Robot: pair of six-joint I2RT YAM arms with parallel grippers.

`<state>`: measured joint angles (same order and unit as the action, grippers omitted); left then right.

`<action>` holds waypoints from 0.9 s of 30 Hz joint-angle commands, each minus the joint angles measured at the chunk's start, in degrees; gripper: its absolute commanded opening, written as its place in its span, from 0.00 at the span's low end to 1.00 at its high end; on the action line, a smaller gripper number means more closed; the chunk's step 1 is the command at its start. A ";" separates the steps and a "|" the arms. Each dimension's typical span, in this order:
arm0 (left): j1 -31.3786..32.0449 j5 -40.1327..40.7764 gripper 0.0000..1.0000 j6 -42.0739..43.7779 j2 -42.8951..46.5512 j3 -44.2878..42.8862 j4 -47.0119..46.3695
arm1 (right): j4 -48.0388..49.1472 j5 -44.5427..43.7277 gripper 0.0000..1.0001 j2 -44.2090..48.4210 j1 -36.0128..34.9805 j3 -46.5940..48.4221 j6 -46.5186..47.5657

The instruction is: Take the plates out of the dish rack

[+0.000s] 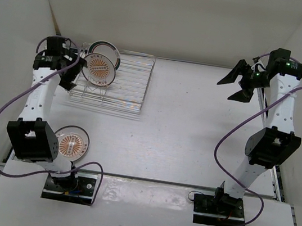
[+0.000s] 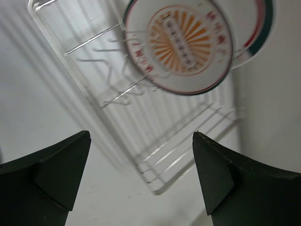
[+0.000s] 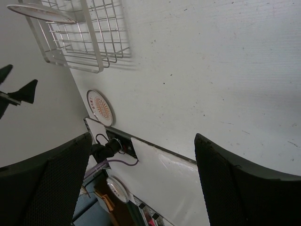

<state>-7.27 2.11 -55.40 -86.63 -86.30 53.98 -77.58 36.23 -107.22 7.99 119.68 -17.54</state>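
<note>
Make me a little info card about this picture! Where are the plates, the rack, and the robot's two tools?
dish rack: silver wire, far left part of the table
plates in rack: two, standing on edge: the front sunburst plate and the dark-rimmed plate behind it
plate out of rack: the flat sunburst plate, lying on the table nearer the arms
left tool: open, empty, by the rack's left end, pointed at the plates
right tool: open, empty, far right, away from the rack
left to unload: two plates

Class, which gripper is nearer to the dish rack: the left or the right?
Left. The left gripper hangs open right beside the left end of the dish rack. The right gripper, also open, is held far off to the rack's right.
</note>
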 commanded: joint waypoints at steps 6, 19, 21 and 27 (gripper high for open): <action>-7.41 -14.49 0.95 -11.93 -12.05 -7.12 -15.12 | -8.55 0.42 0.90 0.34 1.06 2.49 0.49; -13.56 -27.86 0.88 -22.91 -30.79 -20.83 -18.64 | -8.20 -0.10 0.90 1.05 2.12 1.61 0.22; -13.47 -28.91 0.88 -24.57 -32.98 -22.85 -18.64 | -8.11 -0.02 0.90 1.14 2.21 1.18 0.14; -12.51 -27.51 0.88 -15.48 -32.82 -26.99 -19.61 | -7.76 0.33 0.90 1.22 2.47 0.56 -0.21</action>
<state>-20.34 -24.71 -76.03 -122.61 -110.13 36.77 -77.58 35.99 -107.22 10.07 119.90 -17.61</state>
